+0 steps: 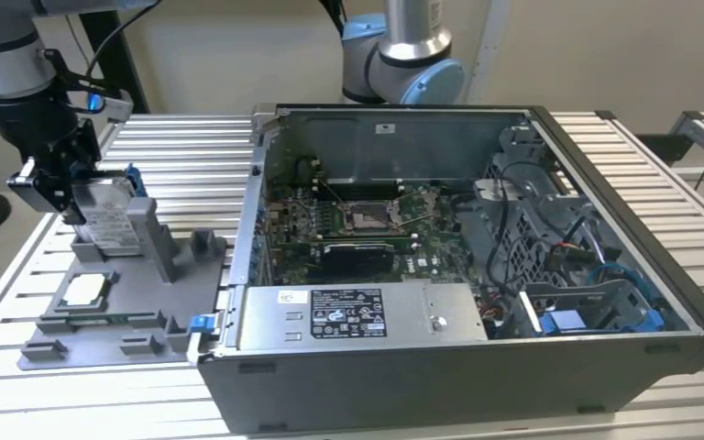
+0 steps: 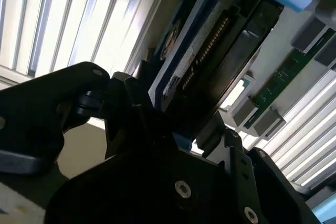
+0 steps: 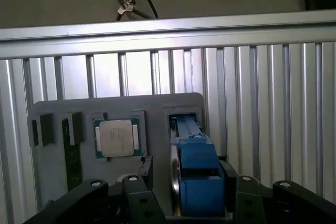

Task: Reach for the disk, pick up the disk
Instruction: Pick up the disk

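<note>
One silver-grey disk, blue bracket, white label, stands on edge in the grey fixture; gripper sits around its top, can't tell if clamped.

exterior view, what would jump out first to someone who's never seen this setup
The big open computer case in the middle, motherboard exposed. On the exterior view's left, the claw is down at the disk, which stands upright in a grey holder.
</note>
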### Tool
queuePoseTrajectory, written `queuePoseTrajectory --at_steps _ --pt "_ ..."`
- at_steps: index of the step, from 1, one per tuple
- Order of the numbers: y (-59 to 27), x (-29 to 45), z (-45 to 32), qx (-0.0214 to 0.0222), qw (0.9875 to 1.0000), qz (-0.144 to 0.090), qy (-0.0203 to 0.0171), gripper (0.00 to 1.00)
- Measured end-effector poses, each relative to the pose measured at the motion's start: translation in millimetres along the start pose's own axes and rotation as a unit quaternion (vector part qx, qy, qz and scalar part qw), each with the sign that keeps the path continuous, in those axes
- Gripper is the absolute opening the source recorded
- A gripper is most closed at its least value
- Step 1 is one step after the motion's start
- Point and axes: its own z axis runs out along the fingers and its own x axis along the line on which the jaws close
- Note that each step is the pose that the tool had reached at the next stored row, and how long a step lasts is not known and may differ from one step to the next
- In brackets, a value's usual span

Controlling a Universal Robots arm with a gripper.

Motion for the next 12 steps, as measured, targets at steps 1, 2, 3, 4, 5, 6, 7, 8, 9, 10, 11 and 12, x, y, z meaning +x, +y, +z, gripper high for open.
queuePoseTrajectory --at_steps 1,2,3,4,5,6,7,8,9,10,11,12 --pt "0.0 0.0 0.3 0.0000 1.0000 0.000 -0.0001 1.00" --pt "0.0 0.0 0.2 0.0000 1.0000 0.000 -0.0001 1.00" --pt "0.0 0.0 0.2 0.0000 1.0000 0.000 -0.0001 1.00" --pt "0.0 0.0 0.3 0.0000 1.0000 0.000 -0.0001 1.00" --pt "0.0 0.0 0.3 0.0000 1.0000 0.000 -0.0002 1.00" --pt "0.0 0.0 0.3 0.0001 1.0000 0.000 -0.0002 0.00" --pt "0.0 -0.1 0.4 0.0001 1.0000 0.000 -0.0002 0.00" --pt "0.0 0.0 0.4 0.0001 1.0000 0.000 -0.0002 0.00" --pt "0.0 0.0 0.4 0.0001 1.0000 0.000 -0.0002 0.00" --pt "0.0 0.0 0.4 0.0001 1.0000 0.000 -0.0002 0.00" --pt "0.0 0.0 0.3 0.0001 1.0000 0.000 -0.0001 0.00" --pt "0.0 0.0 0.3 0.0001 1.0000 0.000 -0.0001 0.00"
